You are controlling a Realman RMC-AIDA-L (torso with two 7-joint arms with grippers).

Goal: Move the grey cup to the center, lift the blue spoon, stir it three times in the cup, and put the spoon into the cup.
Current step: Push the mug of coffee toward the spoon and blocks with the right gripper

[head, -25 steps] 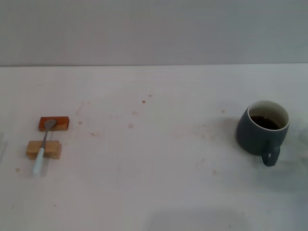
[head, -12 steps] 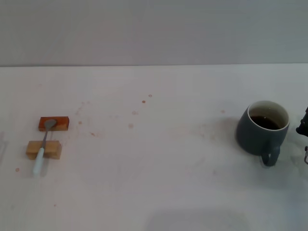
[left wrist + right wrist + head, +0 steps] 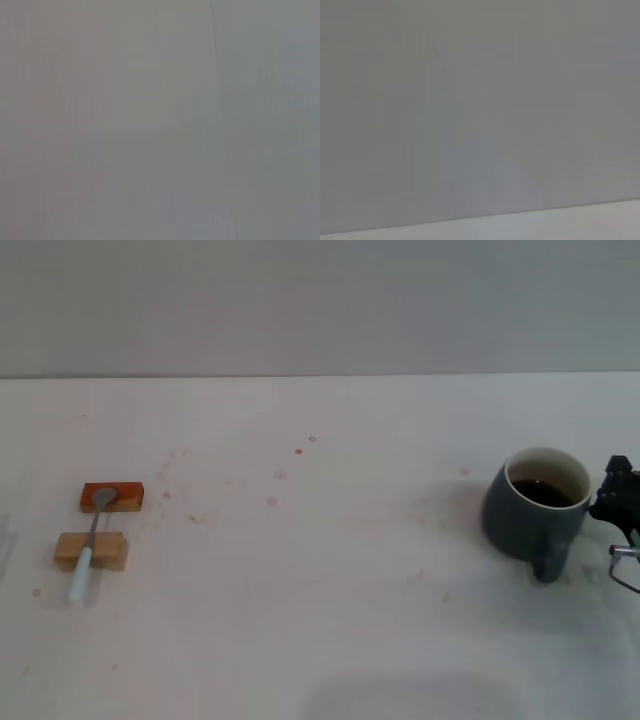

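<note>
The grey cup stands at the right of the white table in the head view, with dark liquid inside and its handle toward the front. My right gripper shows at the right edge, touching or right beside the cup's right side. The blue spoon lies at the left, its metal bowl on an orange-brown block and its stem across a tan block, pale blue handle toward the front. My left gripper is out of view. The left wrist view shows only plain grey; the right also shows a white strip along the bottom.
Small brown stains dot the table's middle. A grey wall rises behind the table's back edge.
My right gripper has come in from the right edge up to the cup. The cup has shifted slightly to the left. The spoon and blocks have not moved.
</note>
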